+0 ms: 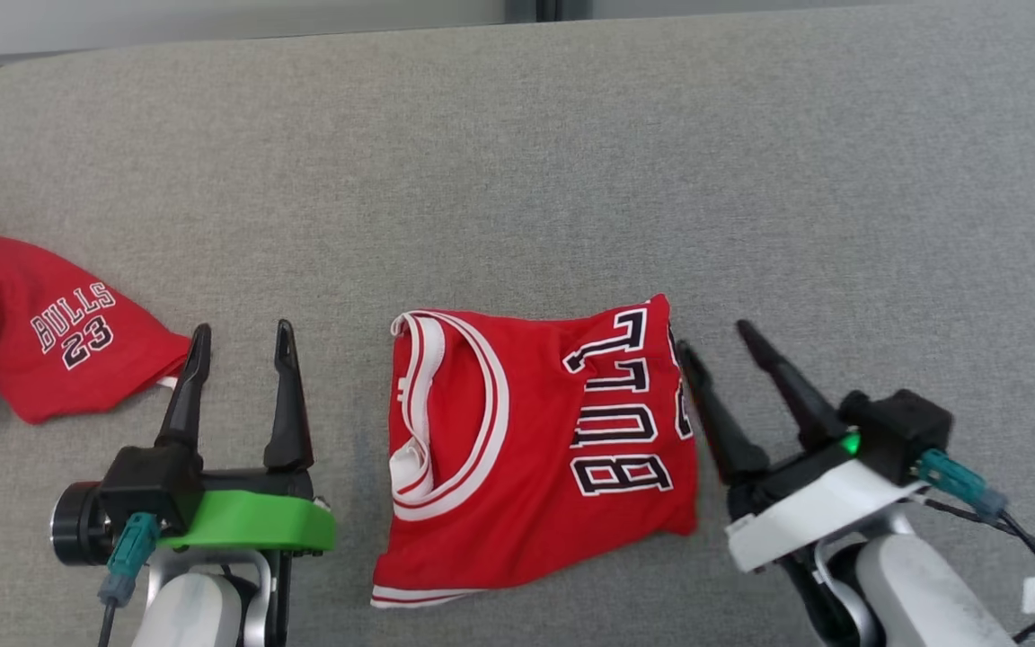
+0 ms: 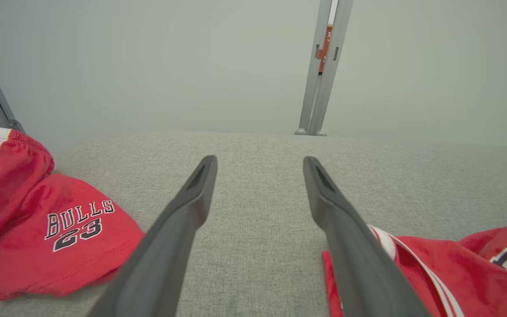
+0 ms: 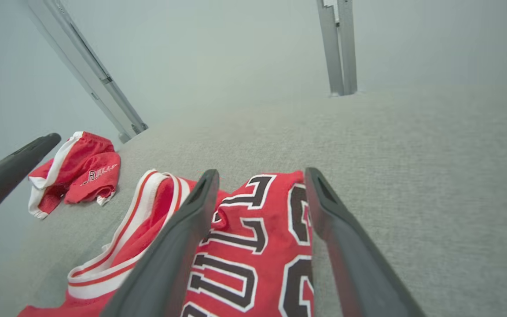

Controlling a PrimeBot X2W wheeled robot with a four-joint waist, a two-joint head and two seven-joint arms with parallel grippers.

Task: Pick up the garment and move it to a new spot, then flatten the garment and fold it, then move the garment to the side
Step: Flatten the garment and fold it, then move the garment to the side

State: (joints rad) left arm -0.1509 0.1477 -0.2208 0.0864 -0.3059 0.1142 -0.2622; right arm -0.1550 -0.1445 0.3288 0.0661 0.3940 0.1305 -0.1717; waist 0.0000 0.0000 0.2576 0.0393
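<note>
One folded red jersey [image 1: 535, 449] lies at lower centre on the grey surface [image 1: 571, 162]. Left gripper [image 1: 242, 334], lower left: spread, empty. Right gripper [image 1: 712, 336], just beside the jersey's right edge: spread, empty. Judged light, limp and slippery; pinch all layers at an edge.

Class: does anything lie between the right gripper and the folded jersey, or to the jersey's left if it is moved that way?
Nothing visible separates the right gripper from the jersey; its open fingers sit at the jersey's edge. Leftward, the left gripper stands beside the jersey, and red shorts lie beyond it.
</note>
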